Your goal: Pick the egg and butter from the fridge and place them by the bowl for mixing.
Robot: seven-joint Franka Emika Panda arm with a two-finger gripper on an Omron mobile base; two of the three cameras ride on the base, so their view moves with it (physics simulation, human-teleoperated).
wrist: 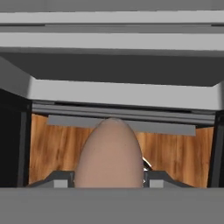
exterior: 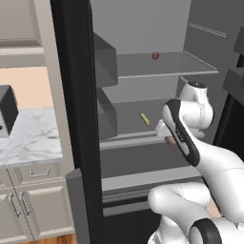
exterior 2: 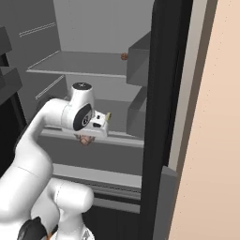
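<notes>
A white arm reaches into the open fridge (exterior: 143,66), its gripper (exterior 2: 86,139) clenched on the egg (wrist: 110,153), a smooth tan oval that the hand view shows close up between the finger tips, with wood-grain floor (wrist: 175,153) beyond it at about 9 and 3 o'clock. In the right base view the egg peeks out brown beneath the wrist, at roughly 6 o'clock from the hand, just in front of the lip of the middle shelf (exterior: 128,119). The step in hand looks to be carrying the first item out of the fridge; the next move would call for drawing the hand back clear of the shelf edges and door bins without knocking the egg loose, then turning toward the bowl. The butter (exterior: 144,119), a slim yellow-olive stick, lies flat on that middle shelf at about 10 o'clock from the wrist in the left base view, apart from the hand and not yet collected. A second brown ball (exterior: 155,55) sits on the upper shelf (exterior: 162,64) at 12 o'clock. The fridge's inner walls and shelves are matt grey and flat-edged, its front glossy black; a marbled counter (exterior: 33,138) and beige cupboards (exterior: 33,209) stand at 9 o'clock.
</notes>
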